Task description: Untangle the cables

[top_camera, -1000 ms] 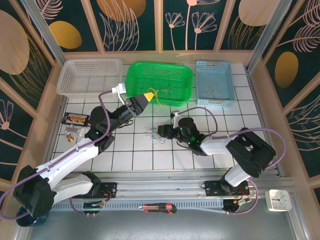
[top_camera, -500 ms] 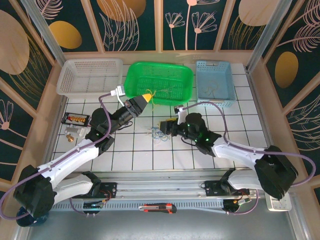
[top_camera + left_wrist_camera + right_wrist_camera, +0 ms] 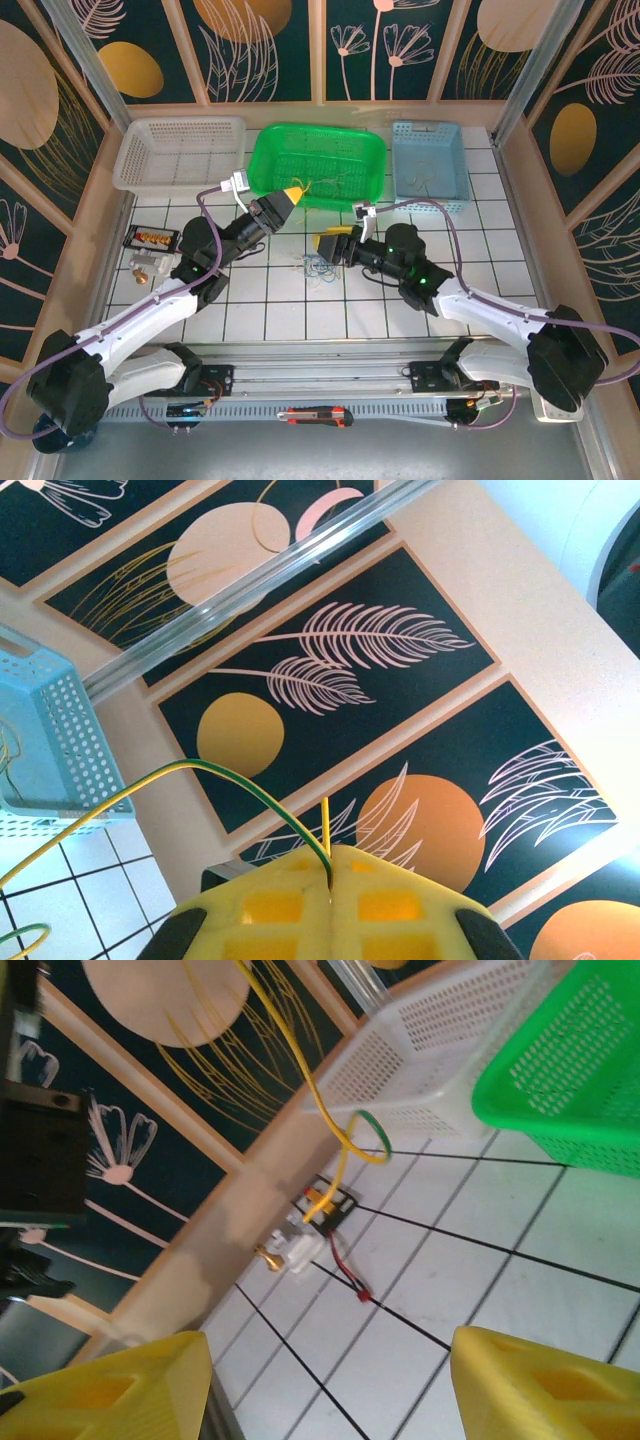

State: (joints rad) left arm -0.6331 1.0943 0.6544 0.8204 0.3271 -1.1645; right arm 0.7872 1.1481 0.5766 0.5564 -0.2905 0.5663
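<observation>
A white basket stood at far left against the back wall. Near it, a small black tray held gold parts too small to name. The left arm reached up from the near left corner of the table, elbow bent and wrist raised toward the near left corner of the green basket. The left gripper had its yellow jaws pressed together on a yellow-green wire. In the left wrist view the wire left the seam between the jaws and arched off to the left, where the frame edge cut it off. From above it was hard to follow. A thin yellow strand lay just beyond the fingertips inside the green basket, and whether it was the same wire could not be told.

The rest of the cables, a small knot of blue and pale loops, lay on the white tiles in front of the green basket. Single strands could not be picked apart by eye. Just beyond the knot, the right gripper pointed left, high over the tiles, jaws apart with nothing between them. The right arm reached leftward across the tiles from the near right. Its wrist camera looked past the spread fingers at the yellow-green wire dangling in front of the white basket, top end cut off by the frame. At far right, the blue basket held faint strands too thin to identify.
</observation>
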